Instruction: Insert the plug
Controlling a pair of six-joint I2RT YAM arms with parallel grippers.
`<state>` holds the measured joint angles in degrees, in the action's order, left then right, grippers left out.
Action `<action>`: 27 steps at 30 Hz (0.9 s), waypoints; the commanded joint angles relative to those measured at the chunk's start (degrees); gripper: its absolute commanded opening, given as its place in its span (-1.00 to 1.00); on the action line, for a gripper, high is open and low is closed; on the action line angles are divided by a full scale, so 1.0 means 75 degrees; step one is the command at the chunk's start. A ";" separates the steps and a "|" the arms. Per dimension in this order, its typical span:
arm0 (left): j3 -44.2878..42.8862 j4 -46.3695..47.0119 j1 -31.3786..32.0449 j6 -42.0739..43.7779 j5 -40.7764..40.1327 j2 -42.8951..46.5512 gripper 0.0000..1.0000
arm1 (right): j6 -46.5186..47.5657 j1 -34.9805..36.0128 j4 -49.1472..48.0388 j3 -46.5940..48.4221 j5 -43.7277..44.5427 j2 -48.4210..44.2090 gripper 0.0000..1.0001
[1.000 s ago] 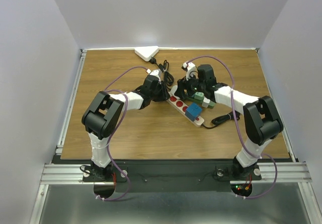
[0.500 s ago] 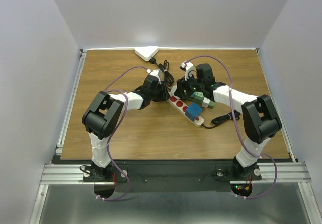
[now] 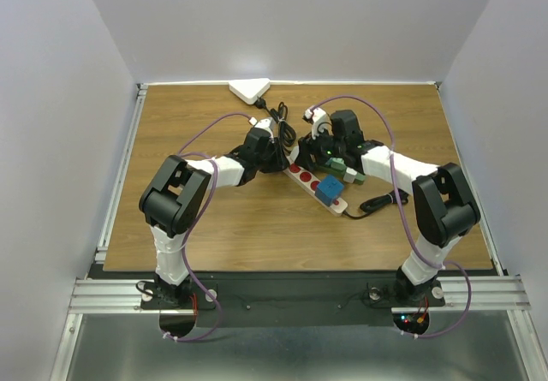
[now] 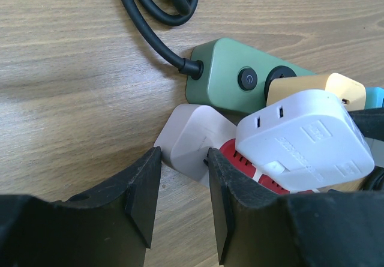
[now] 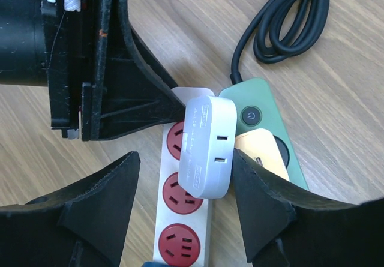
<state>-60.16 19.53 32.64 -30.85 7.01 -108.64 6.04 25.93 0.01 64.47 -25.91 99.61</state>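
While the left hand (image 4: pixel 183 171) pinches the end of the white power strip (image 4: pixel 189 141), the white plug (image 5: pixel 207 147) sits askew over that strip's end socket; whether its pins are in, I cannot tell. The right hand (image 5: pixel 186 159) is spread around the plug, one finger (image 5: pixel 258 201) touching it and the other apart. A green power strip (image 5: pixel 264 120) lies just beside the white one on the bench (image 3: pixel 223 218).

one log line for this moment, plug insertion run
right gripper: open around white plug over white power strip | left gripper: at strip end, grip unclear
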 commanded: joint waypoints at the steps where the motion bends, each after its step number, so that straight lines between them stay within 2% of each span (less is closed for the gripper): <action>1: -0.0146 -0.0237 0.0054 0.0188 0.0027 -0.0116 -0.09 | 0.0073 0.0093 0.0186 0.0252 0.0044 -0.0309 0.36; 27: -0.0135 -0.0248 0.0054 0.0211 0.0050 -0.0093 -0.09 | 0.0143 0.0327 0.0233 0.0592 0.0923 0.0628 0.18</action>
<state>-60.16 19.53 32.62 -30.83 7.09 -108.64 6.28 27.86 2.59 66.30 -21.23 104.05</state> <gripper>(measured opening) 0.461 0.603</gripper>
